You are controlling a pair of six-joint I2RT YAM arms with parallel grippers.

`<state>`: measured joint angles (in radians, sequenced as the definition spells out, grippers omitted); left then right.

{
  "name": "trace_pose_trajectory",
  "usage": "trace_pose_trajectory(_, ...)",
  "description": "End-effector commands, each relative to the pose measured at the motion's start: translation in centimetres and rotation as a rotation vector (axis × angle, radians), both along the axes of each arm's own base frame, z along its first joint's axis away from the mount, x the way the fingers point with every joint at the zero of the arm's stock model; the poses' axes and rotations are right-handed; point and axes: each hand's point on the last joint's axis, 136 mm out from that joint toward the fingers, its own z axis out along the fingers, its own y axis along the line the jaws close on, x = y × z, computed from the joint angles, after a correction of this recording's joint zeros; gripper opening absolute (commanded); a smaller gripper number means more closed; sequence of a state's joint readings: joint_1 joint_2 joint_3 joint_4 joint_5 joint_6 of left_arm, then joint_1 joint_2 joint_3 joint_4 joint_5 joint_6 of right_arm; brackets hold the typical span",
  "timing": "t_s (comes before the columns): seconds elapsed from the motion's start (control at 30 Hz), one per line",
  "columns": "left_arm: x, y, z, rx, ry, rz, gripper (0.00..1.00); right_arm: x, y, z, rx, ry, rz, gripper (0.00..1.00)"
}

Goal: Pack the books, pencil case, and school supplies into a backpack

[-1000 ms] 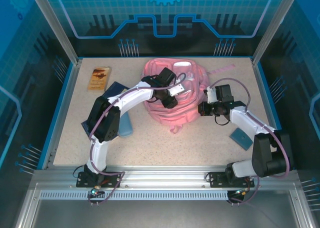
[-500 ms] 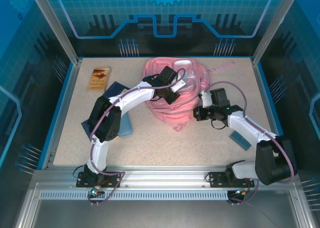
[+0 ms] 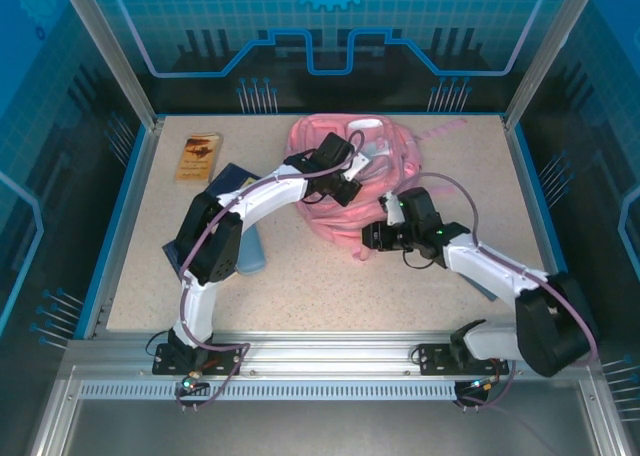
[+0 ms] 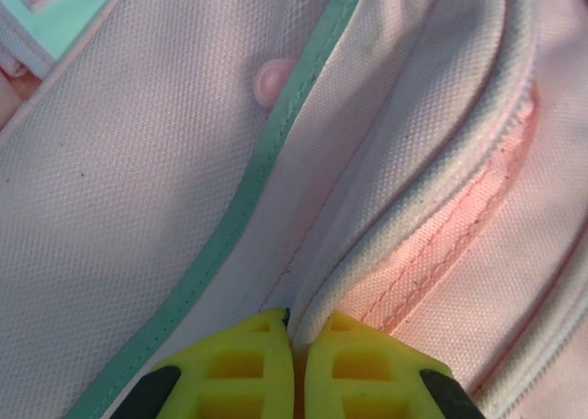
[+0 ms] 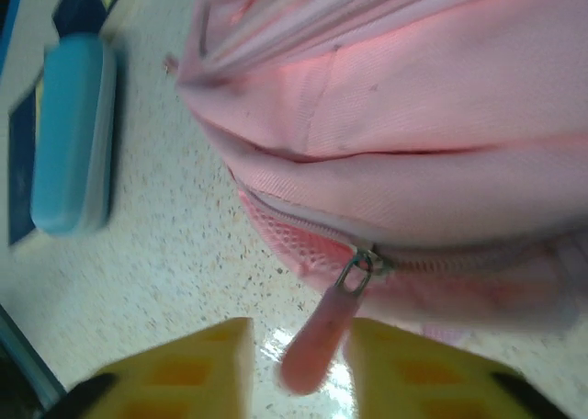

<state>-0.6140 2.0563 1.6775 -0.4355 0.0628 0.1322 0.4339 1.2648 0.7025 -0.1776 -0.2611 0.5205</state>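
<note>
Top external view: the pink backpack [image 3: 335, 211] lies at the upper centre of the table [image 3: 300, 291]. Its long axis runs up and down the frame, straps toward the upper right and zipped end toward the lower edge. The left gripper [image 3: 345, 188] sits on its upper face, and the left wrist view shows the yellow fingers [image 4: 239, 378] pressed together, pinching a white seam fold beside teal piping [image 4: 248, 198]. The right gripper [image 5: 299, 364] is spread, with the pink zipper pull [image 5: 315, 343] hanging between its fingers and not clamped. The pencil case [image 5: 72, 134] lies upright to the left of the backpack on a navy book [image 5: 20, 189]. A tan-orange book [image 3: 199, 156] lies at upper left, its print too small to read.
</note>
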Motion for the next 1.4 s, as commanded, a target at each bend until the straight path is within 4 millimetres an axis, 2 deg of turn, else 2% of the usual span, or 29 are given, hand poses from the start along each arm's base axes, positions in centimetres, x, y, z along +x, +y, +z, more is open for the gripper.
trace_pose_trajectory(0.0, 0.9, -0.3, 5.0, -0.145, -0.097, 0.004, 0.0, 0.0, -3.6, 2.1, 0.022, 0.021, -0.16, 0.53)
trace_pose_trajectory(0.07, 0.6, -0.3, 5.2, -0.154, -0.097, -0.012, 0.0, 0.0, -5.3, 3.1, 0.045, 0.046, -0.229, 0.64)
trace_pose_trajectory(0.17, 0.4, -0.3, 5.7, -0.165, -0.105, -0.019, 0.0, 0.4, -7.2, 3.5, 0.073, 0.142, -0.346, 0.71)
trace_pose_trajectory(0.3, 0.2, -0.4, 6.1, -0.179, -0.109, -0.024, 0.0, 1.8, -7.0, 3.4, 0.154, 0.288, -0.398, 0.71)
trace_pose_trajectory(0.4, 0.1, -0.3, 6.3, -0.185, -0.107, -0.023, 0.0, 3.7, -6.5, 3.7, 0.193, 0.32, -0.434, 0.69)
trace_pose_trajectory(0.6, -0.4, 0.0, 6.5, -0.181, -0.111, -0.024, 0.0, 6.7, -6.1, 3.3, 0.198, 0.312, -0.448, 0.53)
trace_pose_trajectory(0.77, -0.6, 0.2, 7.0, -0.186, -0.108, -0.017, 0.0, 7.5, -5.7, 2.5, 0.184, 0.317, -0.425, 0.38)
trace_pose_trajectory(0.87, -0.8, 0.7, 7.3, -0.204, -0.088, 0.017, 0.0, 8.0, -5.0, 2.4, 0.198, 0.323, -0.393, 0.24)
trace_pose_trajectory(0.9, -1.0, 0.9, 7.4, -0.211, -0.078, 0.033, 0.02, 8.1, -4.7, 2.5, 0.204, 0.32, -0.382, 0.18)
trace_pose_trajectory(0.97, -1.3, 1.7, 7.8, -0.221, -0.066, 0.092, 0.18, 8.4, -4.1, 3.1, 0.211, 0.299, -0.35, 0.07)
trace_pose_trajectory(1.03, -1.7, 3.4, 7.9, -0.212, -0.035, 0.202, 0.38, 8.5, -3.1, 4.2, 0.225, 0.266, -0.31, 0.04)
trace_pose_trajectory(1.1, -2.6, 5.1, 8.2, -0.209, -0.004, 0.305, 0.5, 8.6, -1.9, 5.5, 0.242, 0.23, -0.263, 0.04)
trace_pose_trajectory(1.27, -6.9, 8.3, 8.0, -0.271, 0.077, 0.489, 0.59, 8.7, 1.8, 7.6, 0.252, 0.187, -0.162, 0.04)
trace_pose_trajectory(1.37, -9.8, 8.9, 7.1, -0.276, 0.117, 0.55, 0.6, 9.2, 3.6, 8.1, 0.267, 0.187, -0.134, 0.05)
